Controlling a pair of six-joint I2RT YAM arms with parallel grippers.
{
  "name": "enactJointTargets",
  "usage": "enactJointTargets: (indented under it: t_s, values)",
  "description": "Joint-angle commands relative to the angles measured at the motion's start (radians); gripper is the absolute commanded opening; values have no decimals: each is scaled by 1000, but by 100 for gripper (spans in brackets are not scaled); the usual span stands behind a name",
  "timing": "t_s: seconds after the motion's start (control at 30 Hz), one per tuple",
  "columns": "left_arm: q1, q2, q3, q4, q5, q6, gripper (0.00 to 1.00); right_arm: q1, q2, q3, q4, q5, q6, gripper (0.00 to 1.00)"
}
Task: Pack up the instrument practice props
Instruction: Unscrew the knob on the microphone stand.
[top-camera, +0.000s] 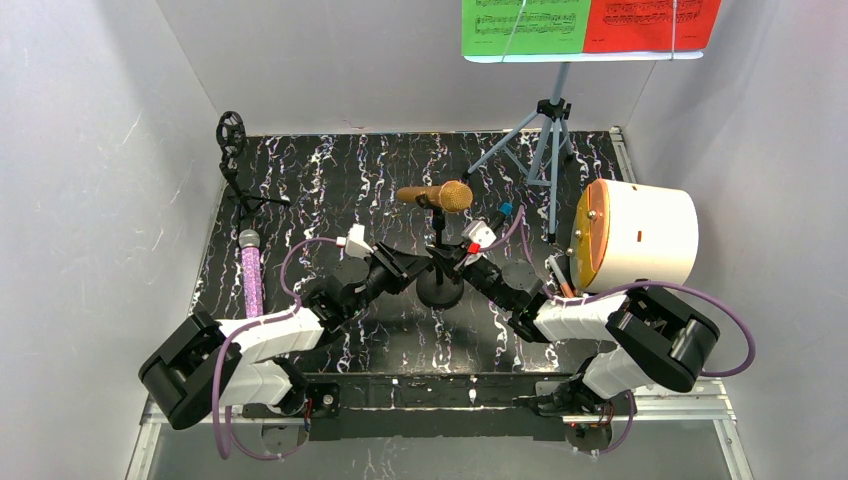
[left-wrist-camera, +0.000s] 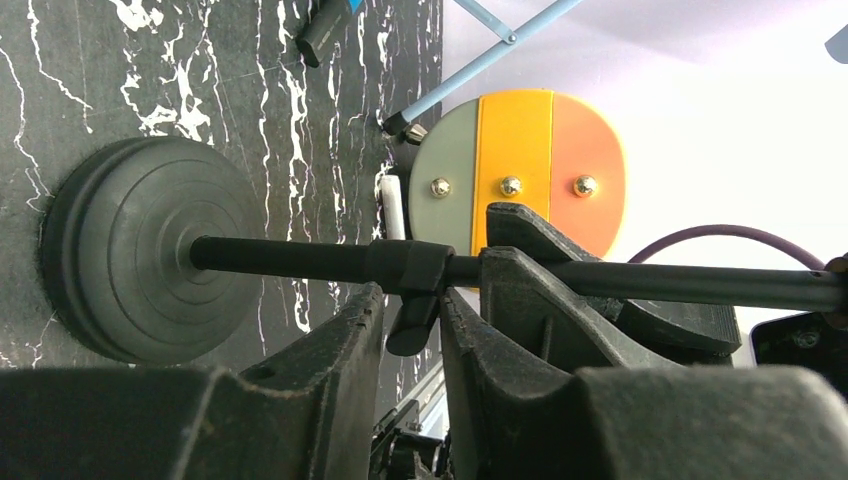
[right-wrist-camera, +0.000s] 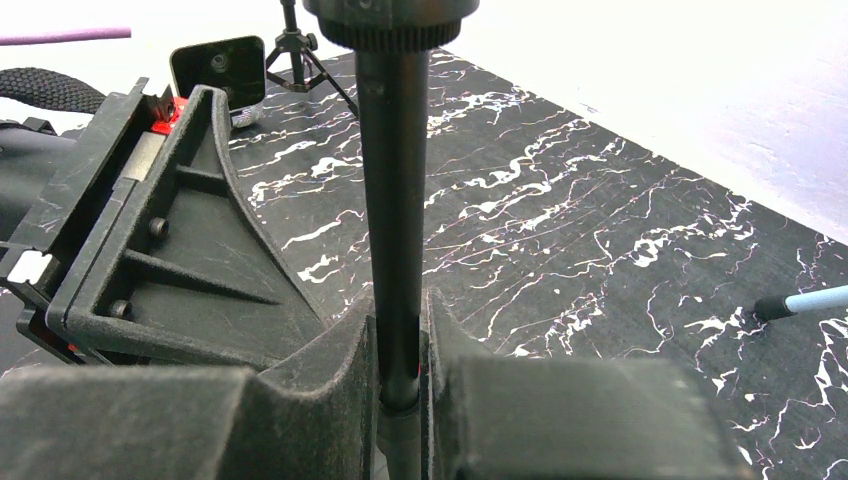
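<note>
Two claws (left-wrist-camera: 412, 315) (right-wrist-camera: 398, 345), two mounts (top-camera: 440, 292) (top-camera: 233, 168), two microphones (top-camera: 440, 195) (top-camera: 250, 278)

- The right gripper (right-wrist-camera: 398, 350) is squeezing the upright pole of the black mic mount (right-wrist-camera: 392, 180) between its two fingers, low in the view.
- A ribbed collar is capping the pole at the top edge.
- The left gripper (right-wrist-camera: 290, 300) is crowding in from the left, just beside the pole.
- The black marbled table (right-wrist-camera: 600, 250) is spreading out behind, with a small black tripod stand (right-wrist-camera: 295, 48) standing far off.
- A pale blue rack leg (right-wrist-camera: 805, 301) is poking in at the right edge.
</note>
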Motion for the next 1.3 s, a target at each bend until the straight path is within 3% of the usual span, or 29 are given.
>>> enactJointTargets:
  t_s: [0.0, 0.17, 0.27, 0.47, 0.7, 0.77, 1.0, 1.17, 1.27]
  values:
    - [-12, -9, -7, 11, -3, -7, 21, 10, 9, 26, 29, -4, -22, 1]
    - [-18, 14, -39, 95, -16, -105, 0, 10, 10, 25, 29, 5, -25, 1]
    - [-18, 10, -44, 103, -29, -168, 0, 10, 9, 26, 28, 6, -25, 1]
    - [-19, 1, -65, 119, -41, -431, 0, 12, 13, 29, 24, 17, -24, 1]
    - [-17, 23, -54, 120, -43, -537, 0, 13, 18, 32, 24, 25, -26, 1]
    - [-18, 26, -54, 120, -46, -500, 0, 13, 18, 31, 23, 27, -26, 1]
    - [-13, -25, -64, 81, -89, -216, 30, 13, 17, 34, 20, 25, -28, 1]
    - [-10, -90, -35, -24, -97, 66, 50, 13, 20, 38, 14, 23, -29, 1]
    - [-10, -132, -22, -77, -114, 276, 54, 13, 20, 40, 9, 24, -29, 1]
